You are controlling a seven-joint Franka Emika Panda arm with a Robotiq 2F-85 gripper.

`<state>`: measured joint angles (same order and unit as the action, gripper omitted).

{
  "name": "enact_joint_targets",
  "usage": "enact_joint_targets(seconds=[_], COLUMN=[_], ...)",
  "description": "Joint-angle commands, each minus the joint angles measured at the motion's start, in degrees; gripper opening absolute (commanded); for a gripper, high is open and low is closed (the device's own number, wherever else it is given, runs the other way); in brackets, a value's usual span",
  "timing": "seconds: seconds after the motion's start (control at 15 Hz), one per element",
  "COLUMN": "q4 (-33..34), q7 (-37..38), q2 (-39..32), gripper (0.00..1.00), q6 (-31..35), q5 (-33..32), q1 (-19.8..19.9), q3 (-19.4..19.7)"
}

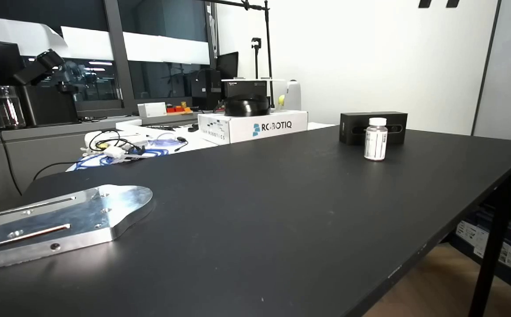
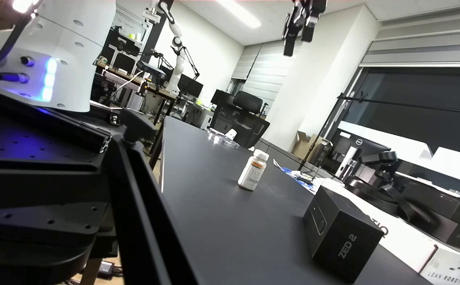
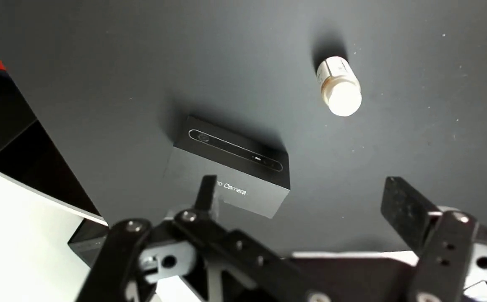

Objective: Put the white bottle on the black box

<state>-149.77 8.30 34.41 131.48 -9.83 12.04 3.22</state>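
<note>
The white bottle [image 1: 375, 140] stands upright on the black table, with a white cap and a printed label. It also shows in an exterior view [image 2: 252, 171] and, from above, in the wrist view [image 3: 339, 84]. The black box [image 1: 352, 128] lies on the table near the bottle, apart from it; it also shows in an exterior view [image 2: 344, 235] and in the wrist view [image 3: 235, 161]. My gripper [image 3: 302, 184] is open and empty, high above the table. Only its fingertips show at the top edge of an exterior view [image 1: 438, 3]; more shows in an exterior view [image 2: 299, 39].
A shiny metal plate [image 1: 70, 215] lies on the table's far end from the box. A white Robotiq carton [image 1: 268, 127] with black things on it stands beside the table. The robot's white base [image 2: 55, 55] stands by the table's edge. Cables [image 1: 119, 152] lie beyond the table.
</note>
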Motion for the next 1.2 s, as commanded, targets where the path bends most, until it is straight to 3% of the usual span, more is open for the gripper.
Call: enact_joint_targets(seconds=[0.0,0.27,0.6,1.13], q4=[1.87,3.77,5.15,8.93], q7=[9.99,15.32,17.25,14.82], q2=[-10.42,-21.40,-32.20,-43.65], gripper=[1.00,1.00,1.00,1.00], q6=[6.99,11.80,16.10,17.99], q5=[0.05,-0.71,0.31,10.07], q1=[0.52,0.34,-0.86,-4.66], q3=[-4.57,-6.33,-3.81,0.00])
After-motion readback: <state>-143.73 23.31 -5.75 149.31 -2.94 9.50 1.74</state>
